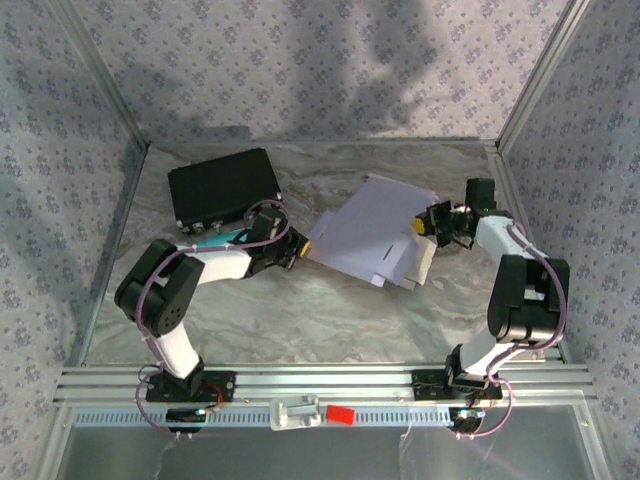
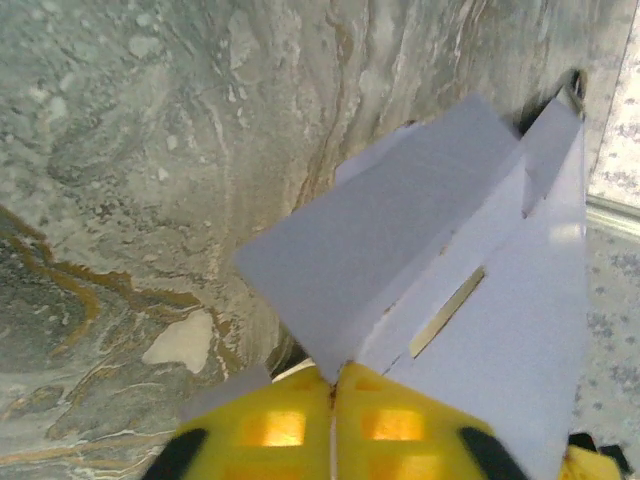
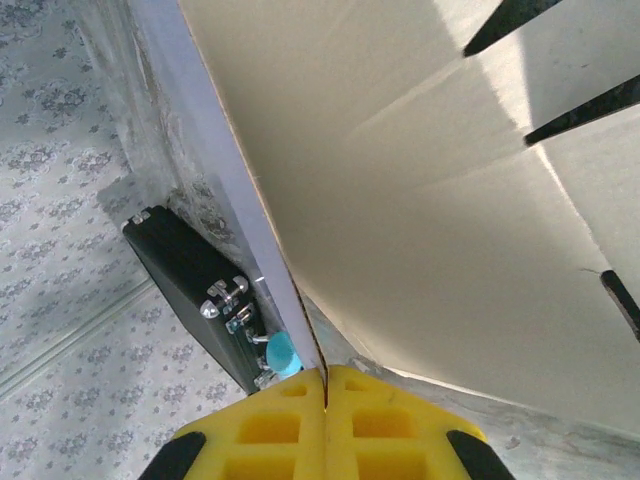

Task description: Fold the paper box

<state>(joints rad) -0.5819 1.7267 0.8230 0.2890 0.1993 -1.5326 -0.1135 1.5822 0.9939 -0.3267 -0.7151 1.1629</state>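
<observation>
Paper box point(image 1: 370, 238): light, thin card right of the black case point(image 1: 224, 186); I judge it creases easily.
Left pincer point(image 1: 297, 250): pinching its case-side corner.
Right pincer point(image 1: 428, 222): pinching the edge farthest from the case.

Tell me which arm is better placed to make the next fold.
Probably right: the right pincer grips the paper box at its flap edge; the left pincer clamps the opposite corner.

The paper box point(image 1: 368, 232) lies on the table point(image 1: 300, 310) between the left gripper point(image 1: 298, 252) and right gripper point(image 1: 425, 225); a case point(image 1: 224, 186) sits behind-left.
</observation>
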